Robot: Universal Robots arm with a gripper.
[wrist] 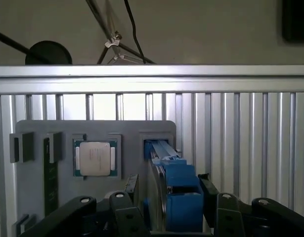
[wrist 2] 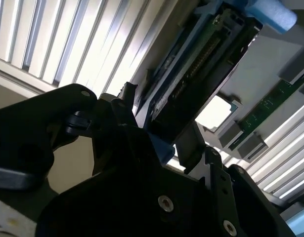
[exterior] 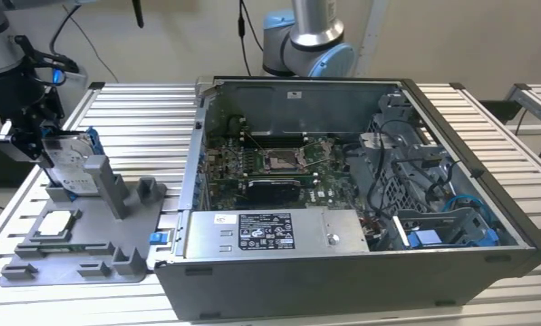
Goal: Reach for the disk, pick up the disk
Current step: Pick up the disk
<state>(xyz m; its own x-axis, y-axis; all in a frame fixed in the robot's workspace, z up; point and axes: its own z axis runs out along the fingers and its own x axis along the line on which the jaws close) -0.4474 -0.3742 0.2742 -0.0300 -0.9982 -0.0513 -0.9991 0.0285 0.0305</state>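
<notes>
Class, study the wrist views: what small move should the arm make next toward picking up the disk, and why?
Probably close the end effector on the disk: its fingers appear to straddle the disk standing in the grey fixture, with a slight gap on one side.

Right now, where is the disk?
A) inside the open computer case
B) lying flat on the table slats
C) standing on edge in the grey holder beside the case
C: the disk stands on edge in the grey holder, at the exterior view's left of the computer case.
</notes>
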